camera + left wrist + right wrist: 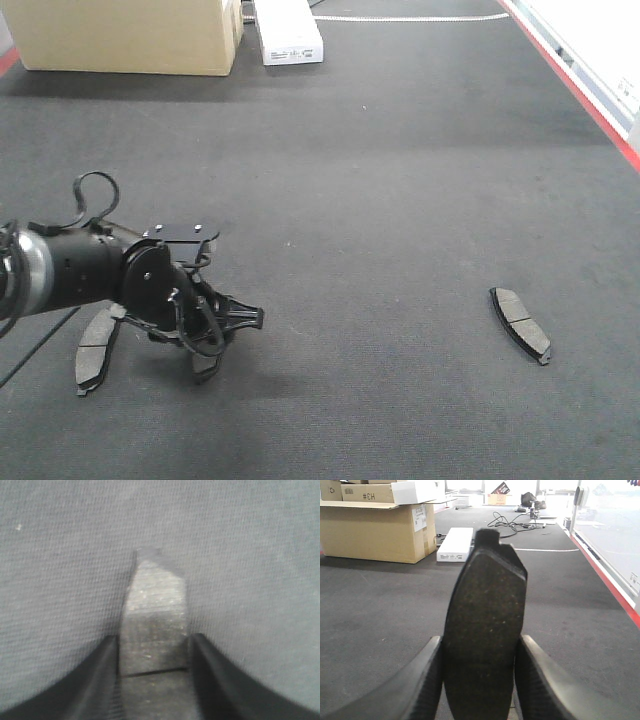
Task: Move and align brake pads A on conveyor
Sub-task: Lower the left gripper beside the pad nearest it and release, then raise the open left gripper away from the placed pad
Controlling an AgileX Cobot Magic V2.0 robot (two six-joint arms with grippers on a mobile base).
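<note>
Charcoal felt conveyor [380, 180] carries two loose brake pads [520, 324], far apart and unaligned, so most work seems left. Left arm reaches low near the left one; left tool [152, 655] pinches a third. Right tool [480, 680], unseen from front, grips a fourth upright.

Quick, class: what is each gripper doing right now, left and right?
Left gripper: shut on a brake pad.
Right gripper: shut on another pad, held up off the conveyor.
</note>
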